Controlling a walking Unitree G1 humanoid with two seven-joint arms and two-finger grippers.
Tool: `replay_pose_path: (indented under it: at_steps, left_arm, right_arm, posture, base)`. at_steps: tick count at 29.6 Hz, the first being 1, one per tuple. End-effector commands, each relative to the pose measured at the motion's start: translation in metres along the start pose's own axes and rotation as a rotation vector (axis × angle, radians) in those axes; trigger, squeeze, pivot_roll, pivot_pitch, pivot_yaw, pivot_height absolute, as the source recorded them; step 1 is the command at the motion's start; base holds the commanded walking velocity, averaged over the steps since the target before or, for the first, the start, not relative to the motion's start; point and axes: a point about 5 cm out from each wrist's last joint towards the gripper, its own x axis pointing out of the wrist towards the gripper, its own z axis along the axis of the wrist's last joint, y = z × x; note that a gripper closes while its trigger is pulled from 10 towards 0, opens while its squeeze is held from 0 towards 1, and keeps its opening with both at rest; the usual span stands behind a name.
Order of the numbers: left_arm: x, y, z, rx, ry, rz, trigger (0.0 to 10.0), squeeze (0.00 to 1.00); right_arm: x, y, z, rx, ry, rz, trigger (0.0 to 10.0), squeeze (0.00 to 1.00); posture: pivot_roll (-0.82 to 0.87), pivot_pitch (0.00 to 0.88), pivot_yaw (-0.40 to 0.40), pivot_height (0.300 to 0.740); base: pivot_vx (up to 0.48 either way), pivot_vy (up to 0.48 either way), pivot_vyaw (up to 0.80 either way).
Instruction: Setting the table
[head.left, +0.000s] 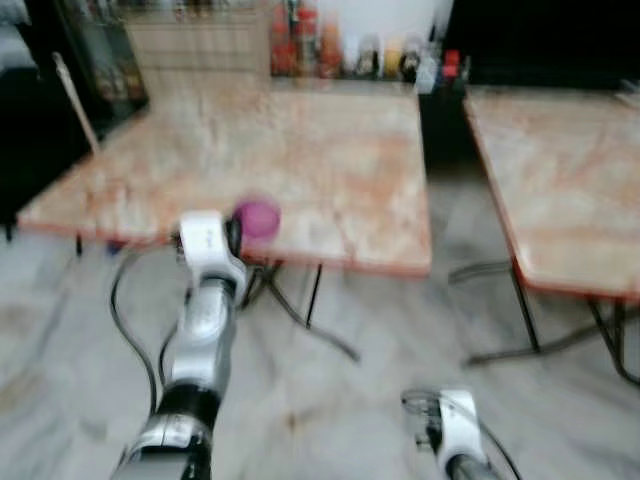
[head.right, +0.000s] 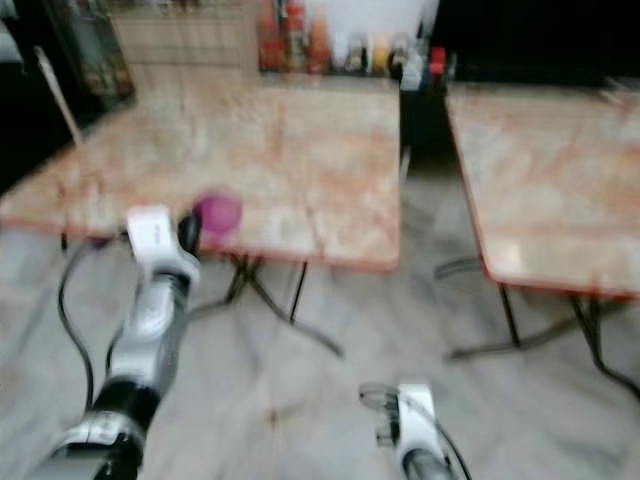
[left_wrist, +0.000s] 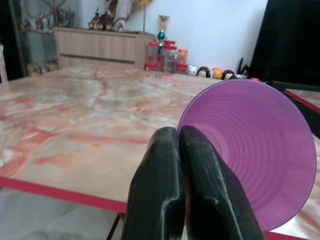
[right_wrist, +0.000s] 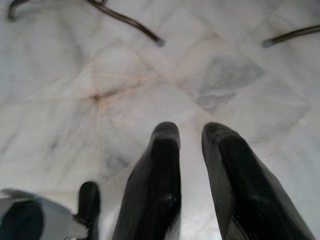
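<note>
Marble-topped table (head.left: 330, 170) sits ahead of us on a pale marble floor (right_wrist: 150, 75), with a second table (head.left: 570, 180) off to our right across a gap. Head views are blurred, so we're likely mid-walk.

Our left gripper (left_wrist: 192, 165) is raised at the near edge of the first table, its fingers pressed together on the rim of a purple cup (left_wrist: 250, 155). The cup lies tilted, mouth facing the wrist camera, and hangs over the table's red edge strip (left_wrist: 60, 192). We can't tell whether it touches the top yet; it looks held above it.

Our right gripper (right_wrist: 192, 165) hangs low over the floor, fingers slightly apart, holding nothing.

Far end of the table: a row of jars and bottles (left_wrist: 167, 55) against the wall, with a wooden cabinet (left_wrist: 100, 45) beside it. No plates, cutlery or other place-setting items visible on either tabletop.

Progress, as we judge it: early. One cup in hand, still being carried, not yet set down. Left to do: turn the cup upright, place it on the top, release, then fetch whatever else the setting needs.
</note>
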Motion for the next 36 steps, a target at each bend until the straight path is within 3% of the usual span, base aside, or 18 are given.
replay_pose_path:
  at_steps: [1, 15, 23, 31, 36]
  left_arm:
    - [0.0042, -0.0078, 0.0049, -0.010, -0.014, -0.026, 10.0, 0.00]
    - [0.0028, -0.0102, 0.0034, -0.011, -0.010, -0.043, 10.0, 0.00]
    - [0.0020, -0.0104, 0.0032, -0.010, -0.010, -0.050, 10.0, 0.00]
    - [0.0039, -0.0124, 0.0056, 0.009, -0.014, -0.062, 10.0, 0.00]
    - [0.0037, -0.0171, 0.0086, -0.021, -0.030, -0.077, 10.0, 0.00]
  right_arm:
    - [-0.0002, -0.0063, 0.0021, 0.003, -0.007, -0.017, 10.0, 0.00]
    - [-0.0006, -0.0086, 0.0006, 0.016, -0.002, -0.027, 10.0, 0.00]
    - [-0.0005, -0.0081, 0.0018, 0.015, -0.011, -0.025, 10.0, 0.00]
    - [-0.0003, -0.0090, 0.0033, 0.018, -0.017, -0.032, 10.0, 0.00]
    - [-0.0008, -0.0104, 0.0014, 0.020, -0.012, -0.037, 10.0, 0.00]
  posture:
    - [0.06, 0.000, 0.030, 0.714]
    - [0.06, 0.000, 0.028, 0.714]
    - [0.06, 0.000, 0.029, 0.714]
    - [0.05, 0.000, 0.029, 0.714]
    - [0.05, 0.000, 0.029, 0.714]
  base:
    - [0.000, -0.401, 0.00]
    - [0.000, -0.400, 0.00]
    - [0.000, -0.399, -0.46]
    - [0.180, -0.393, 0.00]
    - [0.000, 0.000, 0.00]
